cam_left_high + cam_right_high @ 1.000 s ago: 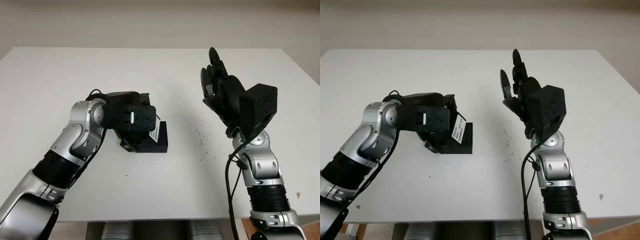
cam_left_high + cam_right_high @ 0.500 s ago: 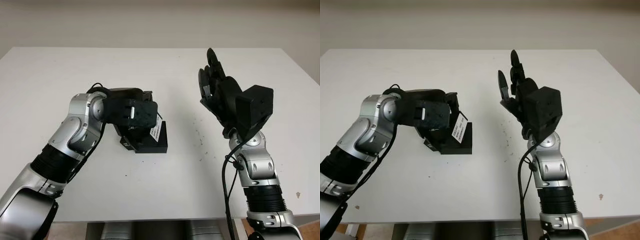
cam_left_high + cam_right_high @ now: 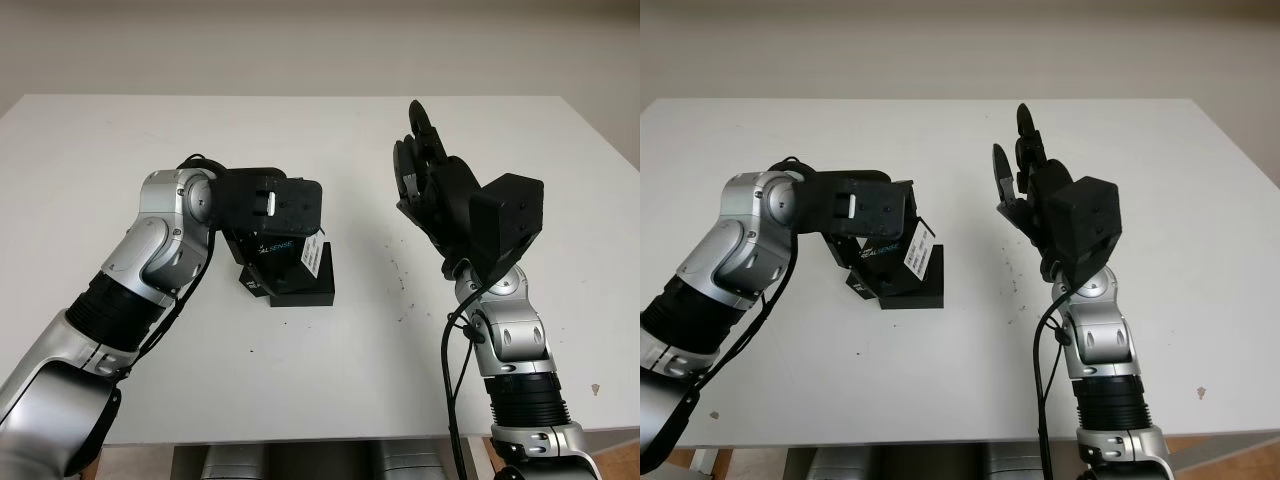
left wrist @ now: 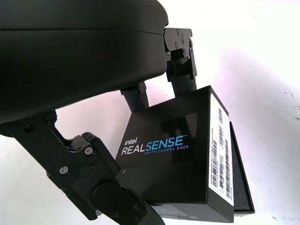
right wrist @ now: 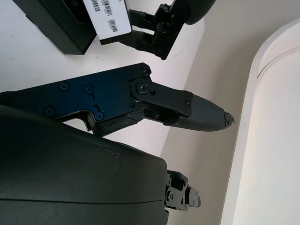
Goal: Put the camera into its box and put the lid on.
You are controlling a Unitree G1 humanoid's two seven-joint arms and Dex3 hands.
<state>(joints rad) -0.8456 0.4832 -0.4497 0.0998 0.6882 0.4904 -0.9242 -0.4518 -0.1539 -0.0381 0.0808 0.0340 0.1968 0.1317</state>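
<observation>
The lid (image 4: 178, 159) looks like a light, stiff cardboard shell with a glossy, probably slippery skin, so it is best pinched across its two opposite side walls rather than on the broad printed face. It is black, carries "Intel RealSense Depth Camera D405" in white and blue, and has a white barcode label on one side. It sits tilted, partly over the box (image 3: 305, 288), one edge raised and not yet seated. The box is a shallow black tray lying on the white table (image 3: 330, 390); whether the camera lies inside cannot be told. The left hand (image 3: 272, 215) is clamped on the lid, directly above the box. The right hand (image 3: 1030, 185), open and holding nothing, is raised well apart from the box.
</observation>
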